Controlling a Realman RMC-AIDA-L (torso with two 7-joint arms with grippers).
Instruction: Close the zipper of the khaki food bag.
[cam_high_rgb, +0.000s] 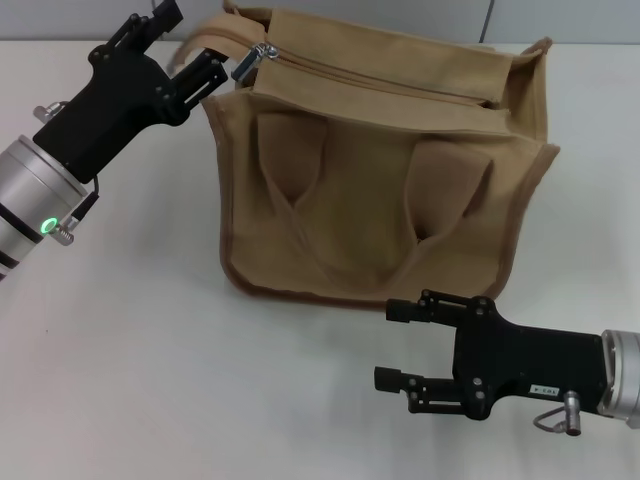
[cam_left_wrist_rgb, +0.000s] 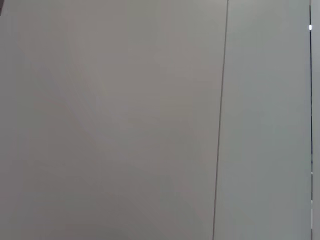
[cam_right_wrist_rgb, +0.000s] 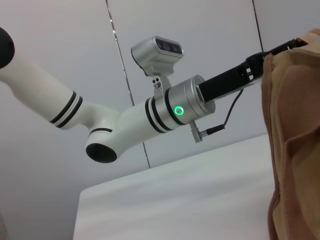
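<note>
Khaki food bag (cam_high_rgb: 380, 190) sits upright; left hand (cam_high_rgb: 222, 62) is open at its zipper (cam_high_rgb: 262, 52) pull, right hand (cam_high_rgb: 400, 345) gapes idle nearby.

Left hand (cam_high_rgb: 238, 62) at bag's (cam_high_rgb: 380, 200) far-left corner; right hand (cam_high_rgb: 392, 345) before it.

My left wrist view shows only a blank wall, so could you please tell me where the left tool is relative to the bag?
Observer: The left tool is at the silver pull tab, at the top corner of the khaki food bag on the robot's left.
Operator: Where does the zipper run from there?
Observer: The zipper runs across the top panel toward the robot's right.
Operator: And the right tool?
Observer: The right tool is open, in front of the bag and apart from it.
</note>
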